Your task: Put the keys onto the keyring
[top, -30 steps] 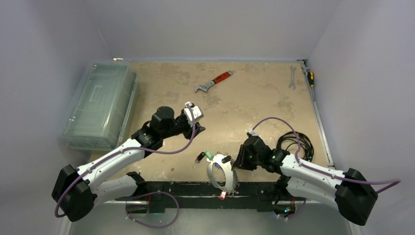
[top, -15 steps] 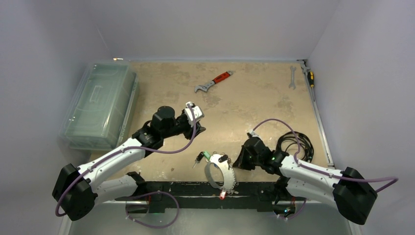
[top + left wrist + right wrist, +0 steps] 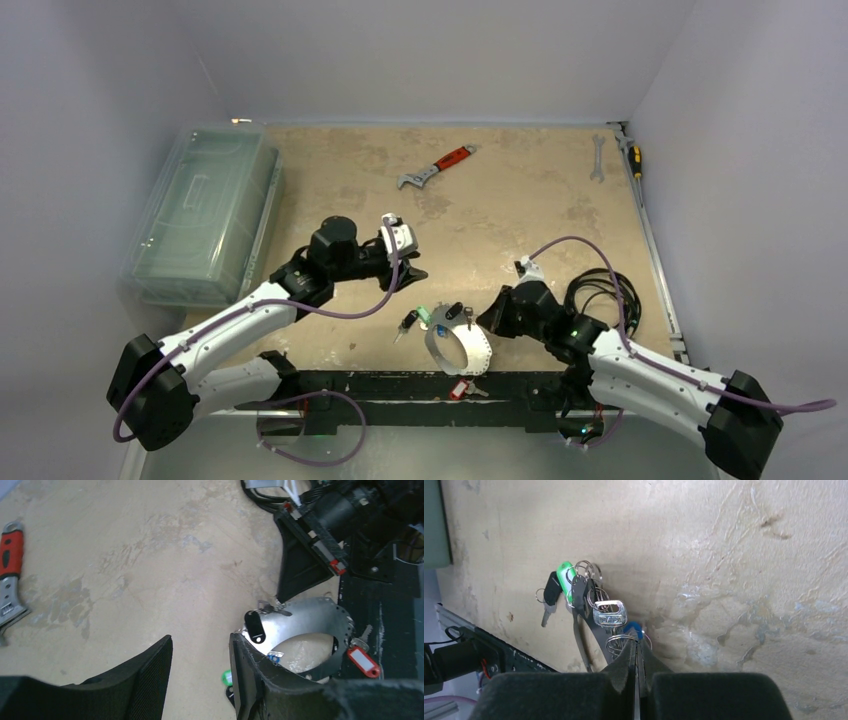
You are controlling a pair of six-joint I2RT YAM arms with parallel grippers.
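Note:
My right gripper (image 3: pixel 487 320) is shut on the edge of the keyring (image 3: pixel 458 347), a flat silvery ring held tilted above the table near its front edge. In the right wrist view the gripper (image 3: pixel 638 647) pinches the ring (image 3: pixel 593 627) edge-on, with a silver key (image 3: pixel 610 614), a green tag (image 3: pixel 565 575) and a blue tag (image 3: pixel 633 628) bunched on it. A black-headed key (image 3: pixel 408 322) lies beside it. A red-tagged key (image 3: pixel 458 390) hangs at the front edge. My left gripper (image 3: pixel 410 270) is open and empty, above and left of the keyring (image 3: pixel 312 620).
A red-handled wrench (image 3: pixel 437 168) lies at the back centre. A clear plastic box (image 3: pixel 205 215) stands at the left. A spanner (image 3: pixel 597 157) and a screwdriver (image 3: pixel 633 157) lie at the back right. A coiled black cable (image 3: pixel 600 290) lies behind my right arm.
My right gripper has turned and risen slightly, tilting the keyring up on its edge. My left gripper has moved slightly towards the keyring.

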